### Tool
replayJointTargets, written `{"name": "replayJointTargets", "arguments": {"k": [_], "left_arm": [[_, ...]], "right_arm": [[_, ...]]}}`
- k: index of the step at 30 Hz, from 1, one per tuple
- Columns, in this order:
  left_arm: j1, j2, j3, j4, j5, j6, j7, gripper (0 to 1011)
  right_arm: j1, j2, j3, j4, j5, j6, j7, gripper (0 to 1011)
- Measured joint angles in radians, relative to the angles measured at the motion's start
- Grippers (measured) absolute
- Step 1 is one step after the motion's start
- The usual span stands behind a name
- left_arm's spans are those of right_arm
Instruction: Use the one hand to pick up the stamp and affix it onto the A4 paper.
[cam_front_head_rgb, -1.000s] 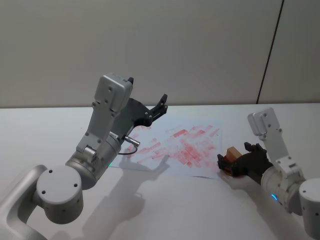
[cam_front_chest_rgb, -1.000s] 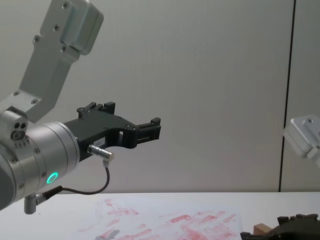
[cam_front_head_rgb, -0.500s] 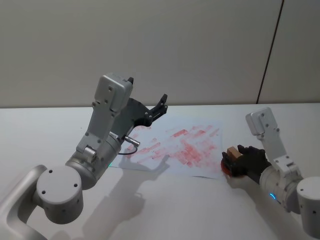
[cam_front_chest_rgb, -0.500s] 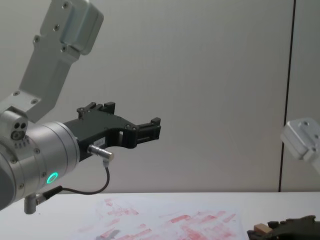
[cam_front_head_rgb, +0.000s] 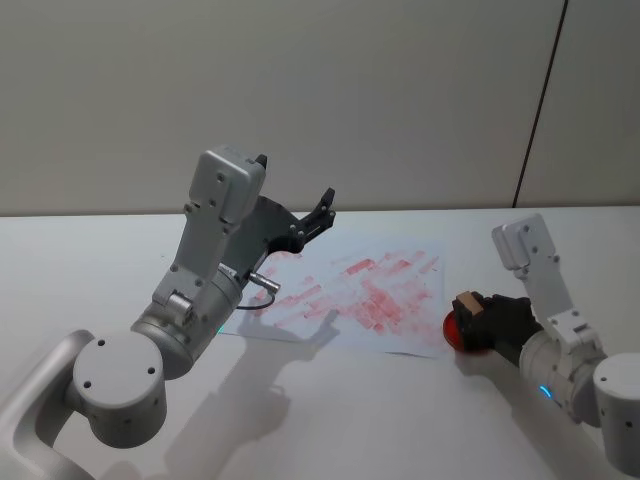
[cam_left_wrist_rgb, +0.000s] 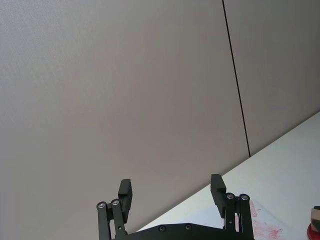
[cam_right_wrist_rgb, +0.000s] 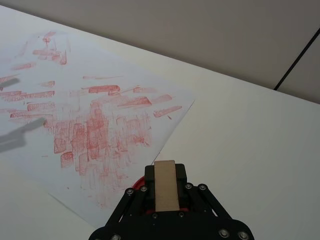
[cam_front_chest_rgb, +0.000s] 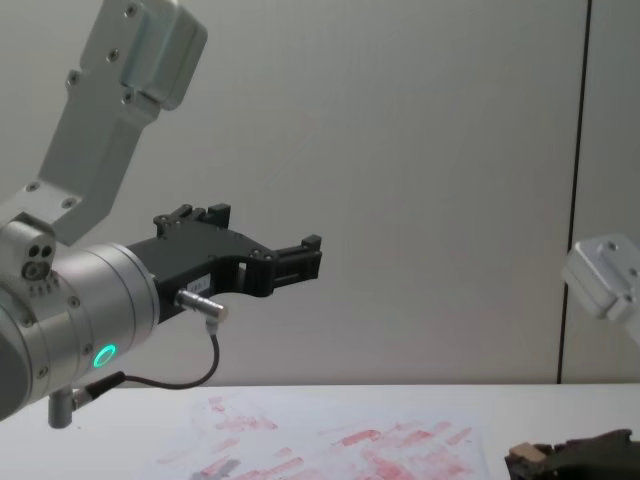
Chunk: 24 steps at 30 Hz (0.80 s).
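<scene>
One second on, your right gripper (cam_front_head_rgb: 468, 318), clenched on the small wooden stamp (cam_front_head_rgb: 466, 302), holds it at the round red pad (cam_front_head_rgb: 451, 331); red-smudged white paper (cam_front_head_rgb: 340, 300) next. Left gripper (cam_front_head_rgb: 322, 213) idles released.

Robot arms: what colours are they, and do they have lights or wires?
The left arm and right arm are silver-grey, with round joints and boxy links. The left tool and right tool are black. The left arm has a green ring light and a black cable.

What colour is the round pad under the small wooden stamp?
The round pad is red, clearest in head view.
</scene>
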Motion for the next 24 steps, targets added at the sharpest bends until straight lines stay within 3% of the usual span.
{"name": "replayJointTargets", "arguments": {"k": [10, 18, 24], "left_arm": [[0.000, 0.000, 0.000, 0.000, 0.000, 0.000, 0.000, 1001], [0.000, 0.000, 0.000, 0.000, 0.000, 0.000, 0.000, 1002], [0.000, 0.000, 0.000, 0.000, 0.000, 0.000, 0.000, 1001]], "right_arm": [[0.002, -0.007, 0.003, -0.020, 0.014, -0.042, -0.016, 219], [0.049, -0.053, -0.012, -0.014, 0.037, -0.097, -0.007, 219], [0.083, -0.083, -0.027, 0.018, 0.027, -0.107, 0.014, 219]]}}
